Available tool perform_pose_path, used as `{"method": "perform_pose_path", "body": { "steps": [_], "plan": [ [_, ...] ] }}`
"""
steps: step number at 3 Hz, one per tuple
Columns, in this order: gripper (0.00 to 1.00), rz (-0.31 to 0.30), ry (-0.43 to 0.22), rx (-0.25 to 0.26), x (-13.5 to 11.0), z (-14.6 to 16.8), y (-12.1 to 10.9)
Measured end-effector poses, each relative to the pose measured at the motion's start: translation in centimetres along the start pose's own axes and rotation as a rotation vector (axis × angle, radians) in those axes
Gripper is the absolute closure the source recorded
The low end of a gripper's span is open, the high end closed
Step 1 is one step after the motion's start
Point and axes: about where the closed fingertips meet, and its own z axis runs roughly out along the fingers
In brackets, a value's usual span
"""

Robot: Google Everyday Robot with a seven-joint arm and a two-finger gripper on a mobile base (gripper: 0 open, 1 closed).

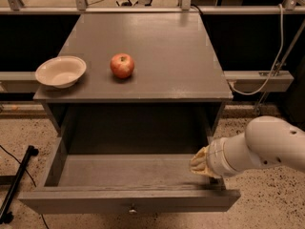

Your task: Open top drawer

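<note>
- Jaws' state cannot be told: the gripper (199, 162) shows only as a tan tip inside the top drawer (95, 202), against its right wall near the front corner.
- Drawer stands far out; front panel whole above the lower edge, knob (132, 208) dim.
- White arm (259, 147) enters from the right, cut off there, reaching leftward.
- Apple (122, 65) and bowl (60, 72) sit apart on the cabinet top (171, 56).

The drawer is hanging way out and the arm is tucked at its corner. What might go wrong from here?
1. The top drawer is already far out; more pulling might drag it off its support.
2. The gripper sits at the drawer's right wall, so a careless withdrawal might snag there and jolt everything.
3. A jolt might roll the apple across the cabinet top; the bowl rests near its left edge.
</note>
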Motion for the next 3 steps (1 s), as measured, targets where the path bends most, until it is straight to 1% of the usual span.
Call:
{"method": "perform_pose_path", "body": {
  "steps": [1,2,3],
  "plan": [
    [1.0,-0.038,0.027,0.083,-0.9,-3.4,-2.0],
    [0.98,-0.036,0.036,0.17,-0.4,-7.5,-3.1],
    [0.74,-0.04,0.036,0.161,-0.6,-7.1,-3.0]
  ]
}}
